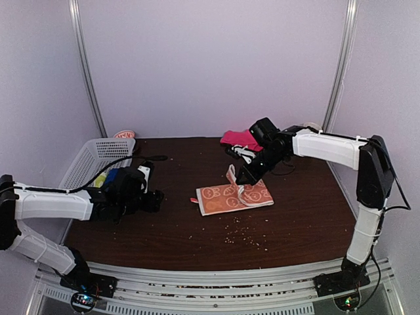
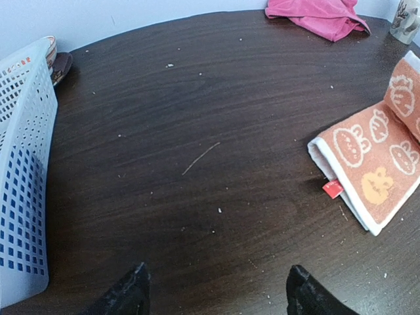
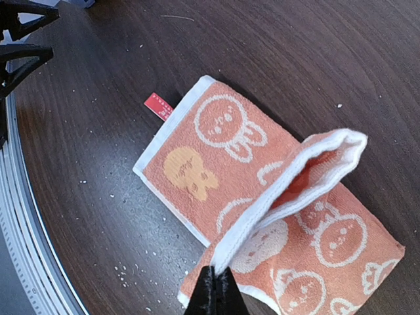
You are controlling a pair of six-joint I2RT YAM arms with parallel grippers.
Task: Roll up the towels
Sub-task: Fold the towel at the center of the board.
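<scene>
The orange towel (image 1: 230, 195) with cream cartoon figures lies folded in the middle of the dark table. My right gripper (image 1: 244, 177) is shut on its white-edged far end and holds that end lifted and curled over the rest; in the right wrist view the fingertips (image 3: 215, 283) pinch the white hem of the orange towel (image 3: 216, 144). The pink towel (image 1: 239, 138) lies crumpled at the back, behind the right arm. My left gripper (image 1: 156, 200) is open and empty, low over bare table left of the orange towel (image 2: 374, 164). The pink towel (image 2: 318, 14) shows far off.
A white lattice basket (image 1: 88, 163) stands at the left edge, beside the left arm, and shows in the left wrist view (image 2: 23, 164). A cream mug (image 2: 407, 23) stands at the back right. Crumbs are scattered on the table in front of the towel.
</scene>
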